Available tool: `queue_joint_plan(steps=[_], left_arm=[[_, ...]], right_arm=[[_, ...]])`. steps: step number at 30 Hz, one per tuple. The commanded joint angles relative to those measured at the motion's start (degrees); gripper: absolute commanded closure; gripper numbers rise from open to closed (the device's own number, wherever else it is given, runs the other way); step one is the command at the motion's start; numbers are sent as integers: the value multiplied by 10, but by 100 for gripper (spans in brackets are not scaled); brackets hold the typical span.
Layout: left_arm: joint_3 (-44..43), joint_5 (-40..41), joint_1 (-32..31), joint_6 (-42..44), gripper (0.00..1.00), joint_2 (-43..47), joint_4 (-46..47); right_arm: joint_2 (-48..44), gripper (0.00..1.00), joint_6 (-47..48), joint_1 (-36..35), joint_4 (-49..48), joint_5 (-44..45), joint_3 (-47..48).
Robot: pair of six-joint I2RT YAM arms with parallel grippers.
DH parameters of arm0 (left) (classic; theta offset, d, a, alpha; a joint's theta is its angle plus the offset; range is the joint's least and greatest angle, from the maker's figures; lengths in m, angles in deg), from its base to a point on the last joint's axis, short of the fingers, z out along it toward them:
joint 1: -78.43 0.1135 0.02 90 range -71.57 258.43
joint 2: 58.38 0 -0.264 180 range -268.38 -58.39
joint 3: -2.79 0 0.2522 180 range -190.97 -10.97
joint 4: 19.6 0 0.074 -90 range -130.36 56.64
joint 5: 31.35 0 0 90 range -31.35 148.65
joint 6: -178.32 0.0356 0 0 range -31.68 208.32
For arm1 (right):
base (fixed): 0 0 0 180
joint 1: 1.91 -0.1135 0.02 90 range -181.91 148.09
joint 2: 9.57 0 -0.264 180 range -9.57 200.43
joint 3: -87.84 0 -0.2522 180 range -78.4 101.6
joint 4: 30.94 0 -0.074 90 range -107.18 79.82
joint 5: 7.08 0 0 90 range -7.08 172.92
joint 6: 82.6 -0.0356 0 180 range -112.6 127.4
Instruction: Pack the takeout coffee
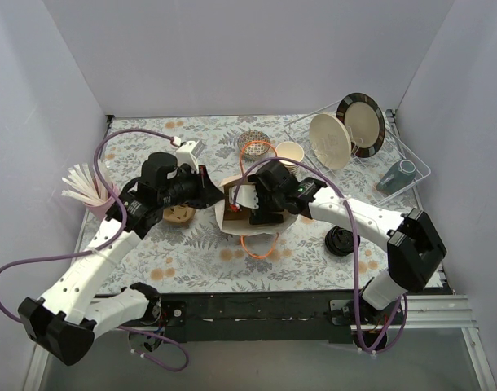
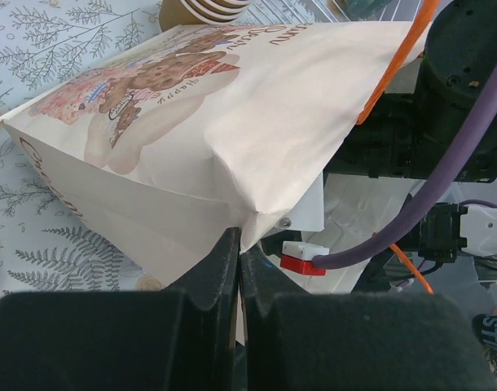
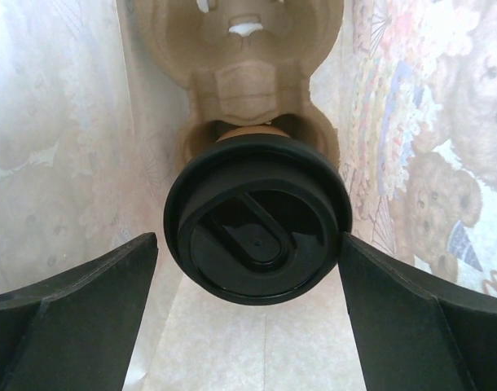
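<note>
Pinching a fold of the cream, teddy-bear-printed paper bag (image 2: 257,106) at the bottom centre of the left wrist view, the left gripper (image 2: 239,265) is clenched on it. Inside the bag, mid-frame in the right wrist view, the small brown paper cup with its round black plastic lid (image 3: 257,232) sits against a brown moulded-pulp carrier (image 3: 244,81). The right gripper (image 3: 247,261) is released, its fingers clear of the lid on both sides.

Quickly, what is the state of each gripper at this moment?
Left gripper: closed, pinching the edge of the paper bag.
Right gripper: open inside the bag, fingers either side of the takeout coffee.
</note>
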Motion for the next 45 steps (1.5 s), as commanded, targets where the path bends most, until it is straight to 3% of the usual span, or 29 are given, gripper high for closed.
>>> queue_joint_plan(steps=[1, 13, 33, 45], left_arm=[[-31, -9, 0, -1, 100, -7, -20], [-90, -20, 0, -5, 100, -51, -60], [-211, -44, 0, 8, 100, -150, -210], [-259, -28, 0, 8, 100, -190, -277]], right_arm=[[-30, 2, -2, 3, 26, -9, 11], [-49, 2, -9, 3, 74, -42, 41], [-58, 2, -54, 18, 117, -113, 93], [-97, 2, -110, 28, 67, -143, 93]])
